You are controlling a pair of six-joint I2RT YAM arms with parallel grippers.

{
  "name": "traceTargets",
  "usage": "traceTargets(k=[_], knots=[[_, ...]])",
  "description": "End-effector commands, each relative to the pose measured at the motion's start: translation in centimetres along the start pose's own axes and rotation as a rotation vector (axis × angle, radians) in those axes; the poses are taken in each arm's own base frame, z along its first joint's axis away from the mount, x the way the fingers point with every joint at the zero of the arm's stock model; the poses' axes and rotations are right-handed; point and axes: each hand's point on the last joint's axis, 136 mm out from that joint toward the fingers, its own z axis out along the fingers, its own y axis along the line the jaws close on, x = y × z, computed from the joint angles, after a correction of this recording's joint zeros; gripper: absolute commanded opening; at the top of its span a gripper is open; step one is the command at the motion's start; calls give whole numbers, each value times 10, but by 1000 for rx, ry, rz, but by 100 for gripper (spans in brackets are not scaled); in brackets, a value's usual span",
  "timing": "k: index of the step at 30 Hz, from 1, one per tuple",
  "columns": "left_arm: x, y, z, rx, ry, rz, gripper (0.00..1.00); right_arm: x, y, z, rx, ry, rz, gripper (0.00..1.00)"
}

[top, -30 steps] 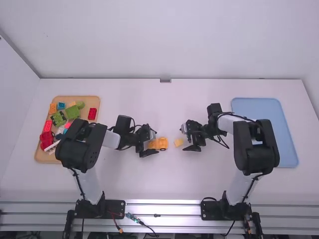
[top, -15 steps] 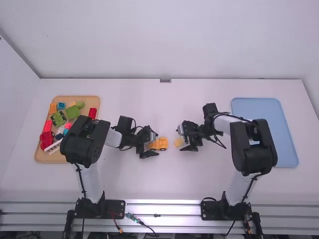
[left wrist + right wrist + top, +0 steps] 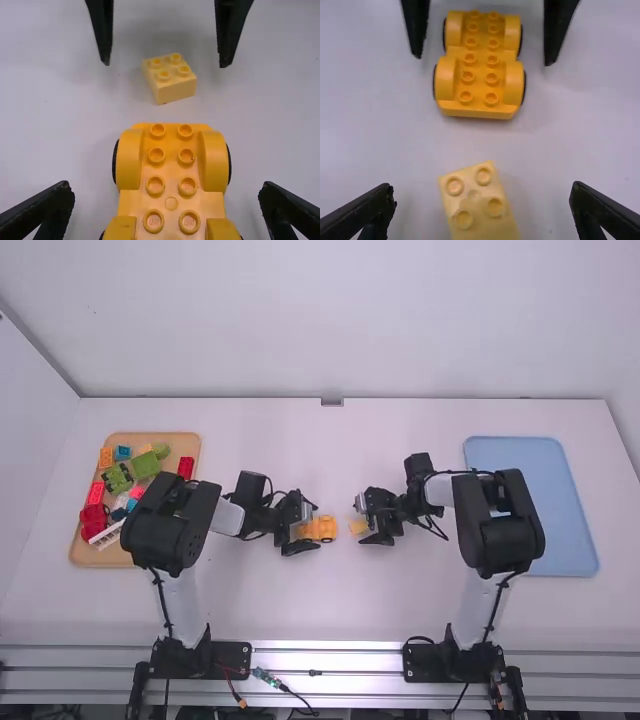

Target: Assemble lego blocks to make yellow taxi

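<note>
"What's in the high view?"
"The yellow car bottom (image 3: 325, 528) and a little yellow block (image 3: 358, 526) sit apart on the worktop (image 3: 330, 590)."
"Left wrist view?"
"The left fingers (image 3: 50, 206) are wide open, by the car bottom. Its bumps have nothing on."
"Right wrist view?"
"The right fingers (image 3: 370, 210) are open too, around the block. I think most building is left."

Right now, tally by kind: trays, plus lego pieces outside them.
Orange-yellow wheeled plastic car base: 1
Pale yellow four-stud plastic brick: 1
Rectangular trays (tan tray, light blue tray): 2
Total: 4
</note>
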Motion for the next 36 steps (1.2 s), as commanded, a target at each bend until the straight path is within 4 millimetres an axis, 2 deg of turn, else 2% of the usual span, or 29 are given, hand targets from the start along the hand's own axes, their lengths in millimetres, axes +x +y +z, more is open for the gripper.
traceTargets(k=[1,6,12,29,30,36], knots=[[-5,-2,1,20,-28,-17,99,3,7,3,-19,-16,-17,90],[-4,-4,1,27,-26,-25,99,12,5,6,-25,2,4,85],[-1,-8,1,26,-26,-23,99,14,4,7,-38,0,21,70],[-1,-9,1,18,-30,-16,99,9,2,6,-41,-16,23,59],[-1,-9,1,20,-32,-16,99,10,2,6,-41,-9,24,53],[-2,-8,1,18,-32,-13,99,12,3,6,-44,5,26,47]])
